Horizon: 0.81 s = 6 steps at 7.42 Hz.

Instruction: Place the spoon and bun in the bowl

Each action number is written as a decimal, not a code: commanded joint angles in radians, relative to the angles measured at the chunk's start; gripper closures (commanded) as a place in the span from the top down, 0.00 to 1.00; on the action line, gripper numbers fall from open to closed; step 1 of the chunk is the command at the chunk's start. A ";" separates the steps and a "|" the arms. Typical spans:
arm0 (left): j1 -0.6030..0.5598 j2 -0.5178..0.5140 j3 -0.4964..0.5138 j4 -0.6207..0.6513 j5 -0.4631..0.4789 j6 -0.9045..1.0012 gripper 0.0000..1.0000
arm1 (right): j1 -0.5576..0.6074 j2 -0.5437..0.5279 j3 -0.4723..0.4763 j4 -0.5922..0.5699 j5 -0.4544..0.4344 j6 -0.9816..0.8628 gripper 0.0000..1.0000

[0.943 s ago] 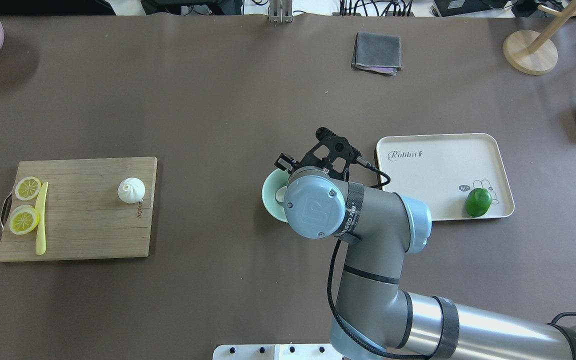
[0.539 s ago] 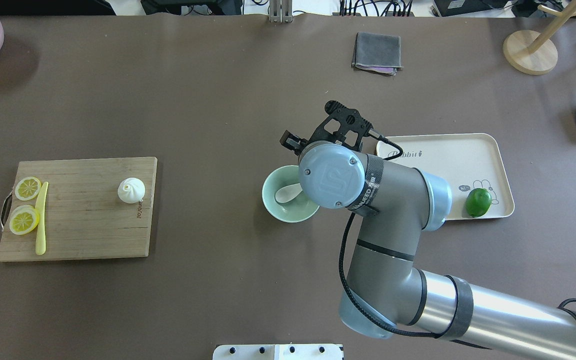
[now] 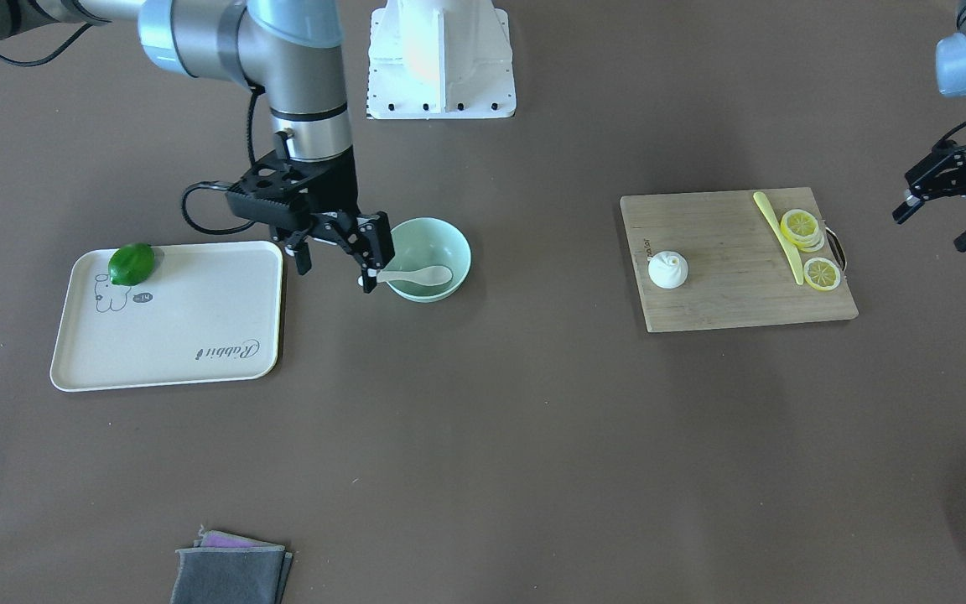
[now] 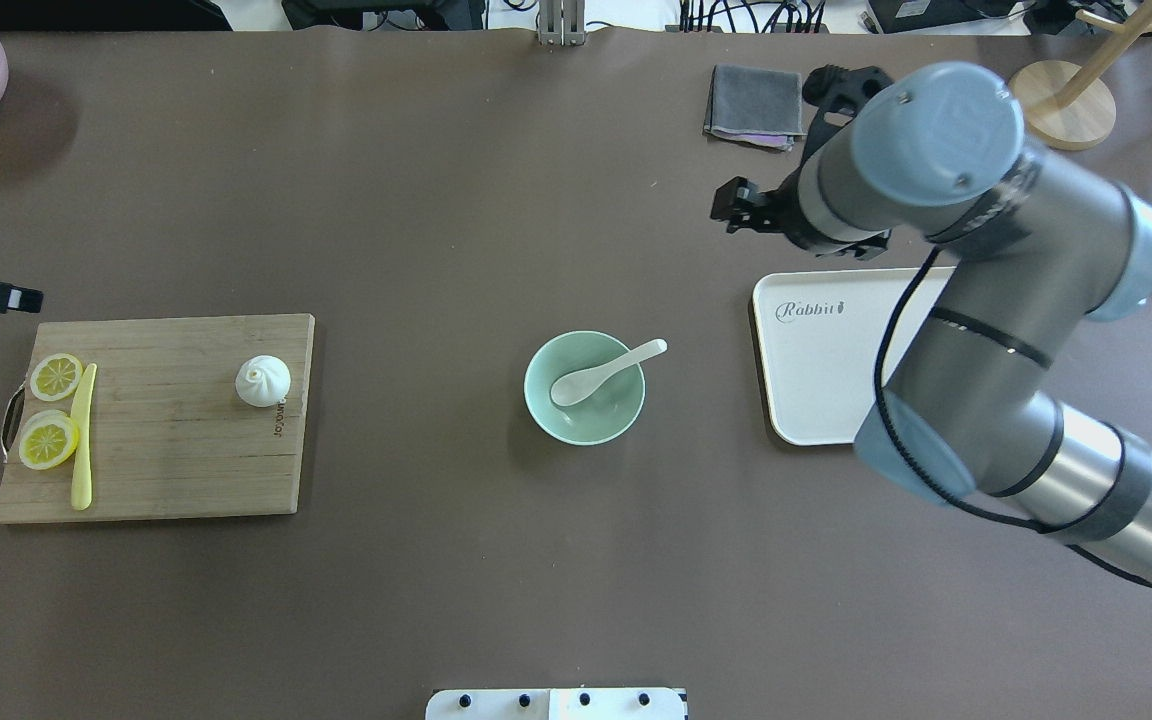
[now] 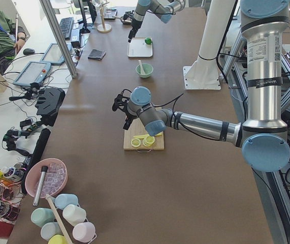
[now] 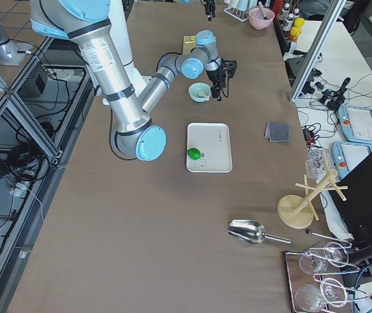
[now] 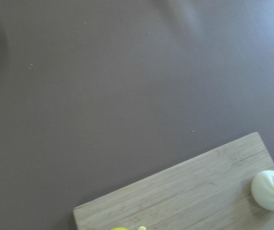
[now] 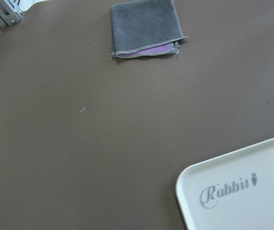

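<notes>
The left fingers [image 3: 932,231] are spread wide and hold nothing. They hang in the air past the lemon end of the cutting board [image 4: 156,450], well apart from the bun [image 4: 263,381]. In the left wrist view the bun sits low at about 4 o'clock, so the fingers are not over it yet.

The bun stands on the board near the edge at 3 o'clock in the overhead view, with its pinched top up. Three lemon slices [image 4: 55,376] and a yellow knife [image 4: 83,435] lie at the board's 9 o'clock end, well apart from the bun.

I think picking up the bun is the job now. To do it well, the left fingers should go right over the bun, stay wide, and come straight down with one on each side. The bun looks soft and round, so a gentle squeeze low on its sides is best. A hard pinch could squash it or make it pop out.

The right fingers [image 3: 334,273] are apart too and hold nothing.

The spoon [image 4: 596,375] already lies in the mint-green bowl [image 4: 576,425], with its handle poking over the rim at 2 o'clock. The bowl stands on the tabletop [image 4: 436,250] at 3 o'clock from the board. Drop the bun on the bowl's open 5 o'clock side so it misses the spoon.
</notes>
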 commanded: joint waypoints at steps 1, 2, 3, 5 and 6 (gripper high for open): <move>0.199 -0.021 -0.042 -0.003 0.203 -0.162 0.99 | 0.199 -0.130 0.026 0.005 0.239 -0.348 1.00; 0.287 -0.061 -0.040 0.002 0.281 -0.238 0.99 | 0.286 -0.191 0.026 0.005 0.325 -0.507 1.00; 0.382 -0.085 -0.034 0.011 0.388 -0.271 0.99 | 0.364 -0.248 0.023 0.004 0.380 -0.652 1.00; 0.446 -0.128 -0.025 0.070 0.474 -0.271 0.98 | 0.481 -0.336 -0.003 0.004 0.462 -0.885 1.00; 0.482 -0.138 -0.008 0.080 0.531 -0.268 0.92 | 0.502 -0.360 -0.011 0.004 0.474 -0.930 1.00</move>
